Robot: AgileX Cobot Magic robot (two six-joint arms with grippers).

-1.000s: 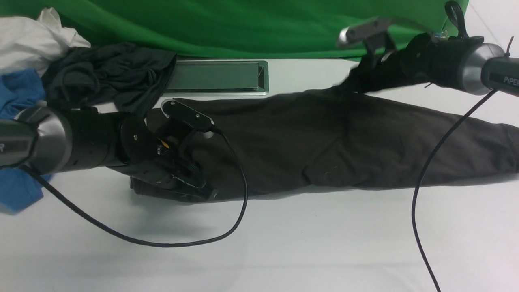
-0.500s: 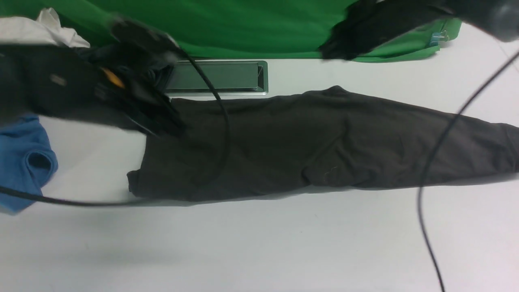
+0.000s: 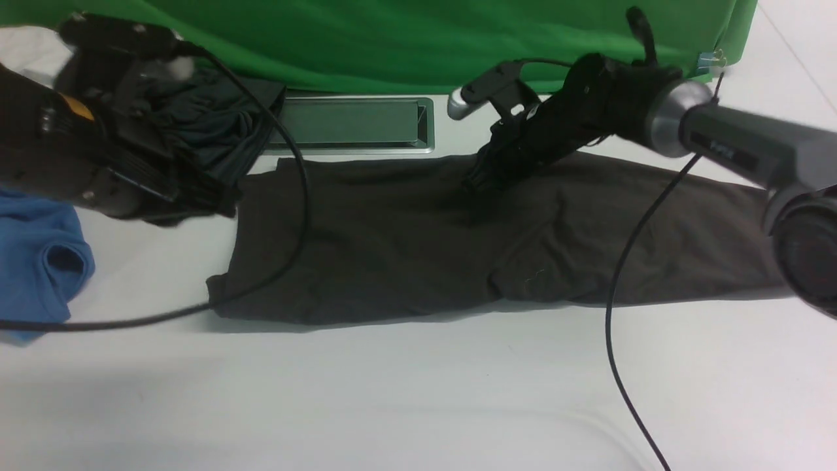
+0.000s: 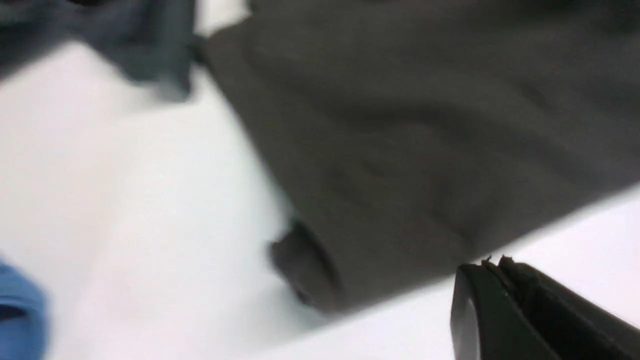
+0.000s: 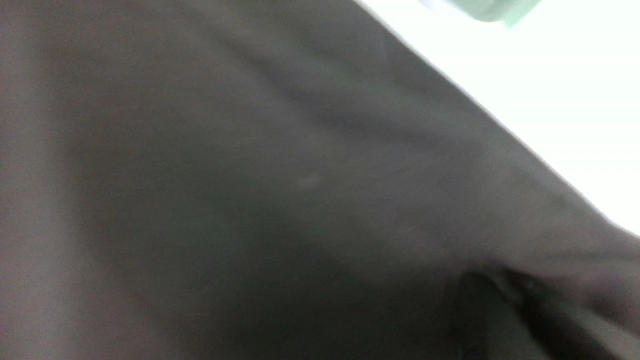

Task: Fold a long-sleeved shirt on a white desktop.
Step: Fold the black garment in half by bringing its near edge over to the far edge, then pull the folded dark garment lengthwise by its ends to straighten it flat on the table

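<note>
Lifted clear since 1 second ago, our left gripper (image 4: 495,262) is clenched empty; right gripper (image 3: 478,180), closed, touches the shirt (image 3: 405,242), 1 long band on the desktop (image 3: 418,392), cross-folds we judge still due

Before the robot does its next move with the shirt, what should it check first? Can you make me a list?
1. Long-sleeved shirt lying flat as a long strip on the white desktop: ok.
2. Left gripper shut with nothing in it: ok.
3. Right gripper shut, down at the shirt's far edge; whether it pinches any cloth: cannot tell.
4. Left arm's cable off the shirt: ok, it hangs above the shirt's left end.
5. Blue garment apart from the shirt: ok.
</note>
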